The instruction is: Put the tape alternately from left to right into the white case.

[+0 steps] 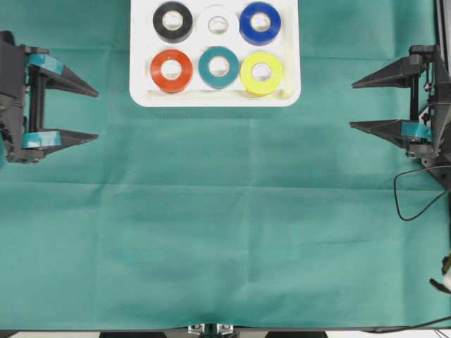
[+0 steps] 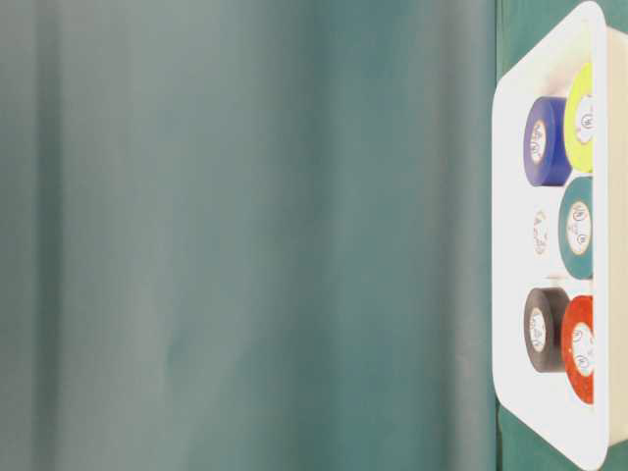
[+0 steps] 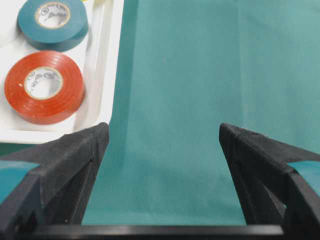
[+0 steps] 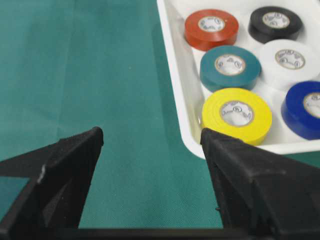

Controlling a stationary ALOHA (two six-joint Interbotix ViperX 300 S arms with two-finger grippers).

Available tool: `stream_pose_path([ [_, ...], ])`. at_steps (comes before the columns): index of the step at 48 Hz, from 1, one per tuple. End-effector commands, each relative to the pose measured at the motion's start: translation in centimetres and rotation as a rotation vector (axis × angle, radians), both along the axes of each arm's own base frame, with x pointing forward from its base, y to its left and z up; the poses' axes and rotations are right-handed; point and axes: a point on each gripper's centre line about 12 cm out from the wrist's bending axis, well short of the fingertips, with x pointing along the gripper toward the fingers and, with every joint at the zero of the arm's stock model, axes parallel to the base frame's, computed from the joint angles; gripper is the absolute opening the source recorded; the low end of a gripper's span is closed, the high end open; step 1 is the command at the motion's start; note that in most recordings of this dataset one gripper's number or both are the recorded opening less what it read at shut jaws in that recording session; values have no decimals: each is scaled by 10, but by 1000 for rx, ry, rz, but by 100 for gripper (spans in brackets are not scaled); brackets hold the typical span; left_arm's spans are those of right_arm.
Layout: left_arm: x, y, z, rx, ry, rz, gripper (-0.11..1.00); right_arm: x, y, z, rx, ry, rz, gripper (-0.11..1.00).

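Standing wide apart and holding nothing, the jaws of the left gripper [image 1: 95, 115] wait at the left edge of the green cloth [image 1: 225, 232], and the right gripper [image 1: 352, 104] on the opposite edge is spread just as wide and is also empty. Both are well apart from the white case [image 1: 141, 56], which lies at the far middle of the cloth. All six rolls already lie flat inside it, in two rows: the black roll [image 1: 173, 22], the white roll [image 1: 218, 24] and the blue roll [image 1: 260, 22] in the far row, and the red roll [image 1: 171, 70], the teal roll [image 1: 218, 67] and the yellow roll [image 1: 262, 72] in the near row. So the task looks finished, I think. About handling, such a roll seems light and quite stiff, because the tape is wound tightly on a cardboard core. The outer band looks smooth and maybe a little slippery, but it should not be fragile. I would take it across the outside, one finger on each side of the ring, or with one finger inside the core hole.
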Motion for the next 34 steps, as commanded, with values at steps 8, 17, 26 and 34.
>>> stream_pose_path([
  [8, -11, 0, 9, 3, -64, 3, 68, 0, 1, 4, 4, -15, 2, 83],
  [17, -21, 0, 6, 25, -82, -7, 68, -3, 1, 3, 4, -24, 2, 83],
  [26, -28, 0, 9, 52, -118, -19, 67, -6, 1, 0, 3, -24, 2, 83],
  [34, -36, 0, 10, 57, -152, -19, 68, -6, 2, -2, 5, -21, 2, 83],
])
